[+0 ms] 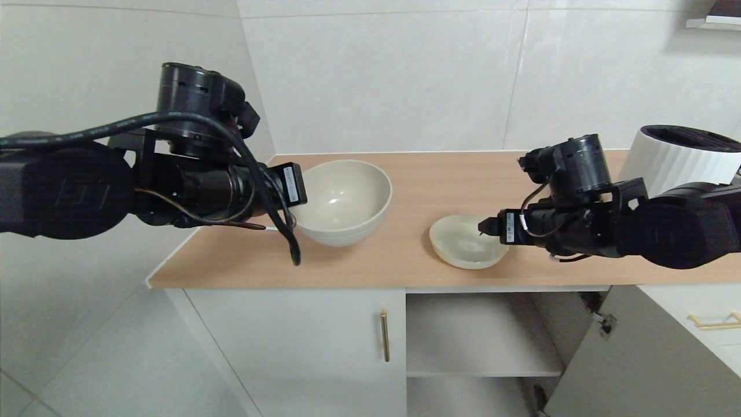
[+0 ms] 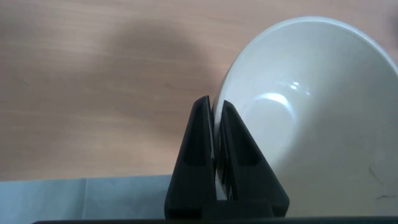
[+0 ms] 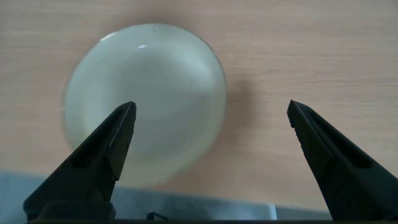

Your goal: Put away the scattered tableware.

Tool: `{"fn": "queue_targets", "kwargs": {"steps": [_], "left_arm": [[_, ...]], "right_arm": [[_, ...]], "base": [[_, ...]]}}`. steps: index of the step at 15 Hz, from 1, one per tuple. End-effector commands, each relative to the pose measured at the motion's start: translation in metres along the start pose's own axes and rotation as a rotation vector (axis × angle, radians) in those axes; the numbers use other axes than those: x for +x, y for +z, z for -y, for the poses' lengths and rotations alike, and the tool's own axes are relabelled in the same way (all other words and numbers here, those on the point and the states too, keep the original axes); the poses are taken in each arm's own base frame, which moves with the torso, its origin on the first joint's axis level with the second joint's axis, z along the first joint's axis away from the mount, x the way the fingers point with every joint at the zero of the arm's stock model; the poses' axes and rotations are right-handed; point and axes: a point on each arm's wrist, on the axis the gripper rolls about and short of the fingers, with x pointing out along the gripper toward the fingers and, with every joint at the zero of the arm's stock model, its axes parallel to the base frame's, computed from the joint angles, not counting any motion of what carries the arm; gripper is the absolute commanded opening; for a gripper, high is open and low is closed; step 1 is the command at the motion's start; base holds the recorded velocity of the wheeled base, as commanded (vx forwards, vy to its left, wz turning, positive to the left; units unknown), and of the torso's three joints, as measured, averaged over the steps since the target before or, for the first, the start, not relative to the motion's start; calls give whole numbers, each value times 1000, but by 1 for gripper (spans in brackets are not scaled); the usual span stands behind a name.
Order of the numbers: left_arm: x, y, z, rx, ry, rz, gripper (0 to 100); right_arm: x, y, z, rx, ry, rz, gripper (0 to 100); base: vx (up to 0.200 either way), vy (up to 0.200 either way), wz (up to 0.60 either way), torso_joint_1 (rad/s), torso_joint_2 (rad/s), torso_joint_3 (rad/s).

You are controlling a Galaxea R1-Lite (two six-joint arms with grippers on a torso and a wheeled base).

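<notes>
A large cream bowl [image 1: 347, 197] [image 2: 311, 93] hangs tilted just above the wooden counter [image 1: 451, 179] toward its left end. My left gripper [image 1: 292, 219] [image 2: 216, 102] is shut on the bowl's near-left rim, one finger inside and one outside. A small shallow pale dish [image 1: 463, 246] [image 3: 155, 93] sits near the counter's front edge, right of the bowl. Just above the dish's right side hangs my right gripper [image 1: 483, 226] [image 3: 211, 106], open wide. One of its fingers is over the dish and the other over bare counter.
A white ribbed container [image 1: 683, 156] stands at the counter's back right, behind my right arm. Below the counter a cabinet is open, with a shelf [image 1: 480, 336] inside and its door [image 1: 608, 359] swung out to the right. The neighbouring shut door has a brass handle [image 1: 384, 336].
</notes>
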Motion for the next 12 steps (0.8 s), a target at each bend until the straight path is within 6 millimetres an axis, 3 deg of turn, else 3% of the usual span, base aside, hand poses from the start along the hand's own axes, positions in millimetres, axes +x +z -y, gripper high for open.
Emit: {"fn": "queue_targets", "kwargs": {"steps": [1, 12], "left_arm": [[-12, 5, 0, -6, -11, 25, 0], [-12, 5, 0, -6, -11, 27, 0]], "right_arm": [[30, -12, -2, -2, -37, -51, 100], [45, -15, 4, 48, -53, -66, 100]], "base": [[0, 0, 0, 0, 0, 0], [0, 0, 0, 0, 0, 0]]}}
